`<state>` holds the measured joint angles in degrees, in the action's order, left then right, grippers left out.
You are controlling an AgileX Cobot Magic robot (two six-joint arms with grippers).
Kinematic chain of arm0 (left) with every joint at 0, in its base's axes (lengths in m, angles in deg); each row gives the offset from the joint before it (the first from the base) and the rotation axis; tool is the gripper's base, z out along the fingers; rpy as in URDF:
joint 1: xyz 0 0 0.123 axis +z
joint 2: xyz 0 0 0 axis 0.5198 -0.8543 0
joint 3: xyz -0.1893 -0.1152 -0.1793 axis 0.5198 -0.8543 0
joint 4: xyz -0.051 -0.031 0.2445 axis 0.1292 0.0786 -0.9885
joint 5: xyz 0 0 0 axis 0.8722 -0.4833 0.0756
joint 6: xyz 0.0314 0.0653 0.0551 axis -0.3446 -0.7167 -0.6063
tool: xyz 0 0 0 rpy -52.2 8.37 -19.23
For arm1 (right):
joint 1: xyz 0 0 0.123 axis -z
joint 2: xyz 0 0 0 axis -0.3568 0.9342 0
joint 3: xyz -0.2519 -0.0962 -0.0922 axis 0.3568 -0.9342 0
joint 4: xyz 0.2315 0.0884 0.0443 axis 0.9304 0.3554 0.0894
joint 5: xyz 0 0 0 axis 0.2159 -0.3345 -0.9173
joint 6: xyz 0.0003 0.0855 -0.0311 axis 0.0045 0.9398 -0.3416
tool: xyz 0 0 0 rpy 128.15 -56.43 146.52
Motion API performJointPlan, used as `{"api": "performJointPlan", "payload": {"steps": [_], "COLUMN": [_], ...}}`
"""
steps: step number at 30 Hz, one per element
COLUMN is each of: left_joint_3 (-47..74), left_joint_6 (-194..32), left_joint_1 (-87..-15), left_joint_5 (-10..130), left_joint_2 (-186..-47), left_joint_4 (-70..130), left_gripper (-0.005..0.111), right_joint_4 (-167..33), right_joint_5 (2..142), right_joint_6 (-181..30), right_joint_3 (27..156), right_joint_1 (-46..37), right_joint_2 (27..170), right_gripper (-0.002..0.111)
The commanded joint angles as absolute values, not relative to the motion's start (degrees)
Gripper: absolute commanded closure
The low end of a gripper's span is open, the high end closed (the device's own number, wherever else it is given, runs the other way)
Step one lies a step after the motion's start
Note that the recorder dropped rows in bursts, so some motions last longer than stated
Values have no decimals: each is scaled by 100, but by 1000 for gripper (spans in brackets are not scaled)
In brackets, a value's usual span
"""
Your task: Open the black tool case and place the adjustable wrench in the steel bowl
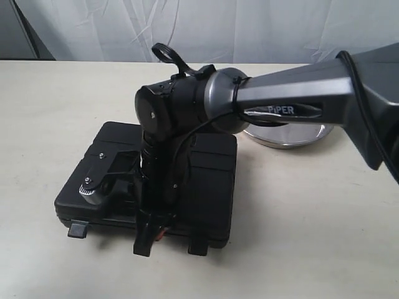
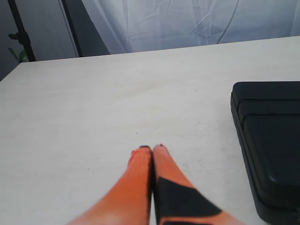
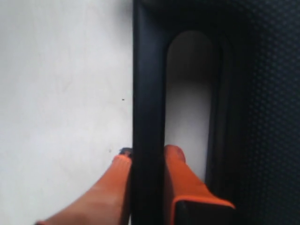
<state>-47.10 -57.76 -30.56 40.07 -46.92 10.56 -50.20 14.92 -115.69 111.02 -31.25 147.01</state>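
black tool case [image 1: 212,180]: matt pebbled plastic; steel bowl [image 1: 287,136]: glossy reflective metal; table [image 1: 312,218]: smooth, matt.

Off-white table [image 1: 312,212] fills most of the frame, with faint scuffs on it. Creased white curtain [image 1: 249,25] hangs across the top, behind the table's far edge. Dark grey panel [image 1: 15,28] in the upper left corner. Left wrist camera catches a black stand pole [image 2: 19,33] off the curtain's edge.
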Motion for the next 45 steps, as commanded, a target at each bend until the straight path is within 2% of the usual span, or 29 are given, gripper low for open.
{"api": "performJointPlan", "payload": {"steps": [1,13,19,37,39,43,45], "left_joint_3": [-4694,-4694,-4694,-4694,-4694,-4694,-4694], "left_joint_6": [-5766,-5766,-5766,-5766,-5766,-5766,-5766], "left_joint_1": [-3034,-3034,-3034,-3034,-3034,-3034,-3034], "left_joint_5": [4065,4054,4054,4054,4054,4054,4054], "left_joint_2": [-4677,-4677,-4677,-4677,-4677,-4677,-4677], "left_joint_4": [1056,1056,1056,1056,1056,1056,1056], "left_gripper": [107,107,107,107,107,107,107], "right_joint_4": [-4631,-3892,-4649,-4620,-4620,-4536,-4573], "right_joint_5": [1041,1221,1241,1477,1525,1487,1467], "right_joint_6": [-11898,-11675,-11675,-11738,-11738,-11738,-11738], "right_joint_3": [11145,11145,11145,11145,11145,11145,11145], "right_joint_1": [-3114,-3114,-3172,-3172,-3172,-3172,-3172], "right_joint_2": [14489,14497,14444,14411,14465,14508,14508], "right_gripper": [108,108,108,108,106,93,94]}}
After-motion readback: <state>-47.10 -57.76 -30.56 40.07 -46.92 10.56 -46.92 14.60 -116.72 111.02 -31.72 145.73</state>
